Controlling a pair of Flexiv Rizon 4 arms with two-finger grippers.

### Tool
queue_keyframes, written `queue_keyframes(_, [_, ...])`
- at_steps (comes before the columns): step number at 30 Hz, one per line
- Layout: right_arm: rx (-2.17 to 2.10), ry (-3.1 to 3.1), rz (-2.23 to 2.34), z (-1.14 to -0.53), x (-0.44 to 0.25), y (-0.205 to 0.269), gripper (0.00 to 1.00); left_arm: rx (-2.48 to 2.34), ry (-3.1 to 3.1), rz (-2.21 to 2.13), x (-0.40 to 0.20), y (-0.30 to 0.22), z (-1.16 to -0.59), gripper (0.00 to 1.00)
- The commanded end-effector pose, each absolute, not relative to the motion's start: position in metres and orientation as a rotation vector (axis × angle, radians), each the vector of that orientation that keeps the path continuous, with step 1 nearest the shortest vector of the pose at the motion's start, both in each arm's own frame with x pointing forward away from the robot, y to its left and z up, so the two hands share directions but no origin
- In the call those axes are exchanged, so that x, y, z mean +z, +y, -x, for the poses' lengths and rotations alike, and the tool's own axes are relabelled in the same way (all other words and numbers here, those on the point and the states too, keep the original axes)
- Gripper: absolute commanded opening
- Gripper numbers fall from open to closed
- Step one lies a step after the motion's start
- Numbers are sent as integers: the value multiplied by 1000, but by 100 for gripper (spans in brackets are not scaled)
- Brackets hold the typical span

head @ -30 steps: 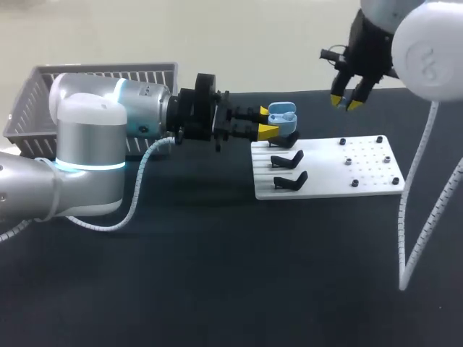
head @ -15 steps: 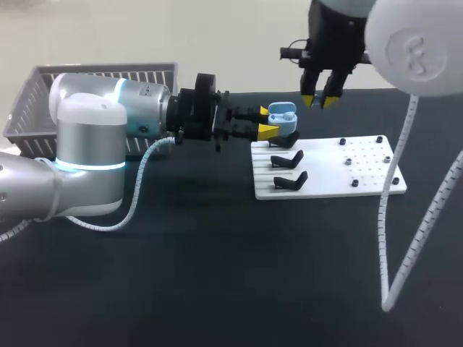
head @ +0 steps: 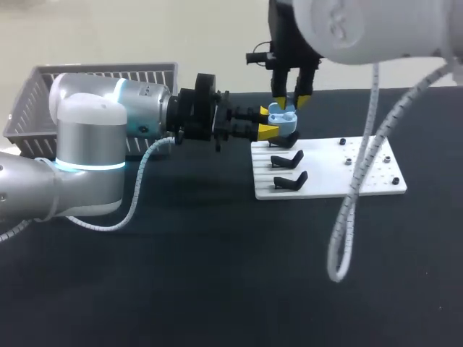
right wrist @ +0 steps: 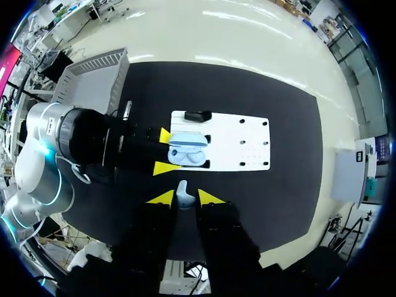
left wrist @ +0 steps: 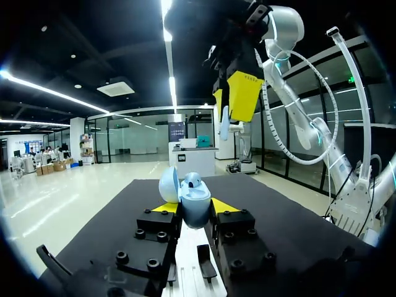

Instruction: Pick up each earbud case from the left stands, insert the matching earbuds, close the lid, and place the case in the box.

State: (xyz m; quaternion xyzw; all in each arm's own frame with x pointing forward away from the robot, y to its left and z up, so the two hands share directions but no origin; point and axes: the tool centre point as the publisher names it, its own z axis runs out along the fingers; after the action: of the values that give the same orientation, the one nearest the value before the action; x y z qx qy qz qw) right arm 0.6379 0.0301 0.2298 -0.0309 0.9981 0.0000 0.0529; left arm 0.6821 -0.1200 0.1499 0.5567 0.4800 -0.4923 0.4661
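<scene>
A light blue earbud case (head: 282, 116) with its lid open is held out over the far corner of the white stand board (head: 329, 173); my left gripper (head: 269, 121) is shut on it from the side. The left wrist view shows the case (left wrist: 193, 193) between the left gripper's (left wrist: 195, 209) yellow tips, lid tipped back. My right gripper (head: 290, 101) hangs just above the case, shut on a pale earbud (right wrist: 182, 192) pointing down. Seen from the right gripper (right wrist: 184, 198), the open case (right wrist: 187, 149) lies straight ahead.
Three empty black stands (head: 288, 158) (head: 290, 180) sit on the board's left part, with small black pegs on its right part. A grey slatted basket (head: 94, 76) stands at the far left behind my left arm. The right arm's white cable (head: 354, 195) hangs over the board.
The right arm has swung left from the far right to directly above the open case, keeping the earbud in its fingers. The left arm and the case have stayed still.
</scene>
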Motion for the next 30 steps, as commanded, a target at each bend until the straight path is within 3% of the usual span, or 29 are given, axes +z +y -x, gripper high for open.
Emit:
queue_keyframes(1, [-28,3083,103,-644,226,37,0,-1202,1176,-1361,149,-120,-680,0])
queue_keyframes(30, [-94,3140,190,-658,206,45,0,-1202,1176,-1361,149,-120,-680,0])
